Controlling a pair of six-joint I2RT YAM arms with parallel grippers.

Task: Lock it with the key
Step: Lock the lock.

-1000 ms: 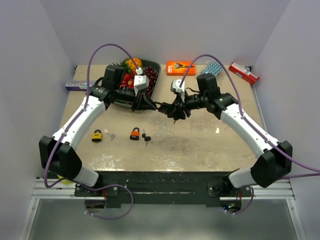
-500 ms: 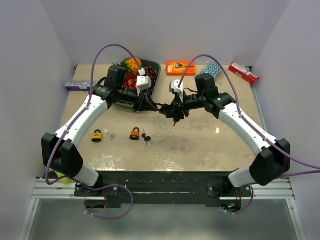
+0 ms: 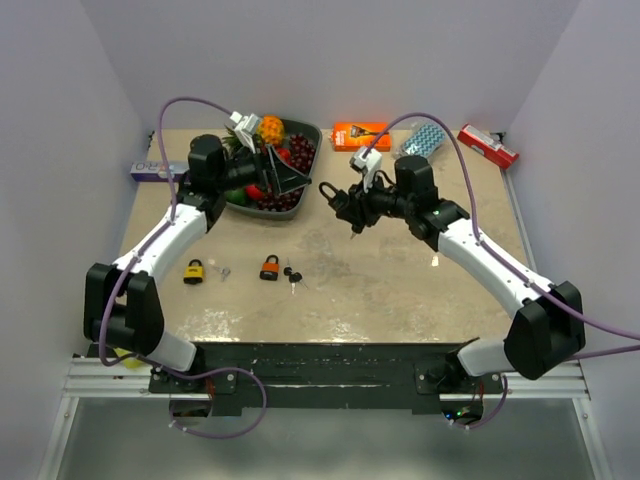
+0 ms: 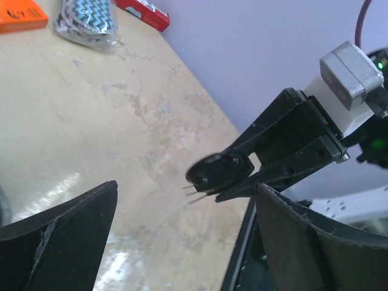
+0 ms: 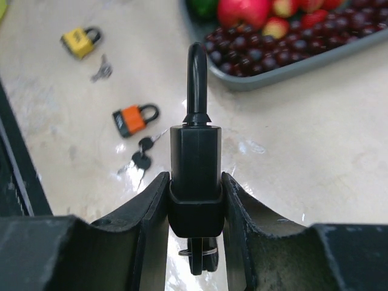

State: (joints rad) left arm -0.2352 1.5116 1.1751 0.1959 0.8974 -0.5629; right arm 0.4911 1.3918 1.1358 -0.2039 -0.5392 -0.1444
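Keys (image 3: 291, 275) beside padlock (image 3: 270, 267) on table (image 3: 400, 290)

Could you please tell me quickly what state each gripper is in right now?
Left gripper: open, holding nothing.
Right gripper: closed on the black padlock.

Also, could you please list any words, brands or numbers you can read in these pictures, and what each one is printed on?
No text can be read in any view.
Orange box: print too small to read.
Red box: white print, blurred.
Blue and white box: lettering too small.
Yellow padlock: dark mark, illegible.
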